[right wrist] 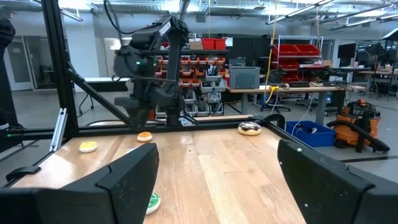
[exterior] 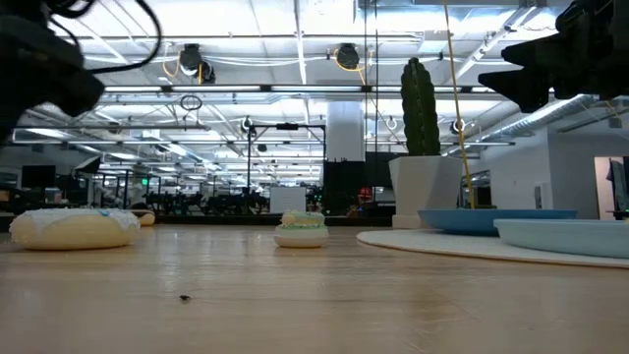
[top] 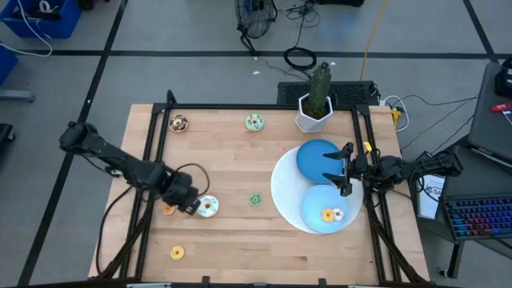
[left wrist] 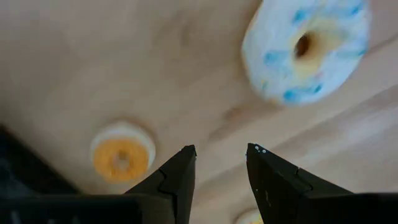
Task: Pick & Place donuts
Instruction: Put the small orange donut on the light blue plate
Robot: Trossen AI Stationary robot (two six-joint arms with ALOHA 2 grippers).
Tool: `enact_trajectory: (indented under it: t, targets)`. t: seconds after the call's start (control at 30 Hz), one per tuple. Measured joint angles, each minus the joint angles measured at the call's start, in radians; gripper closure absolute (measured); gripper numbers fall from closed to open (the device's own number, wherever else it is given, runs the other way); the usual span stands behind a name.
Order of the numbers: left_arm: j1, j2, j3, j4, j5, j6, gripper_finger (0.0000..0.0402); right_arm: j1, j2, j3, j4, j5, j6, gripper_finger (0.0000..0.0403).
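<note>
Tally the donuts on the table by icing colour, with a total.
Chocolate: 1
Green: 2
Orange: 3
White: 2
Total: 8 donuts
</note>
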Motion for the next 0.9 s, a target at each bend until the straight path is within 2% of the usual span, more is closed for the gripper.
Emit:
enact_trajectory:
  t: [0.17, 0.33, 0.47, 0.57, 0.9]
  targets:
    - [-0.097, 0.000, 0.000, -0.032, -0.028, -0.197, 0.0257, 0.000, 0.000, 0.000, 0.000, 0.000, 0.000, 0.0089]
    - [-0.147, 0.000, -0.020, -0.050, -0.071, -0.349, 0.0257, 0.000, 0.000, 0.000, 0.000, 0.000, 0.000, 0.0089]
    - [-0.162, 0.000, -0.077, -0.006, -0.032, -0.464, 0.0257, 0.000, 0.000, 0.000, 0.000, 0.000, 0.000, 0.0089]
    - [-0.163, 0.000, -0.114, 0.017, 0.023, -0.507, 0.0257, 0.000, 0.000, 0.000, 0.000, 0.000, 0.000, 0.0089]
    - [-0.162, 0.000, -0.198, 0.068, 0.055, -0.539, 0.0257, 0.000, 0.000, 0.000, 0.000, 0.000, 0.000, 0.0089]
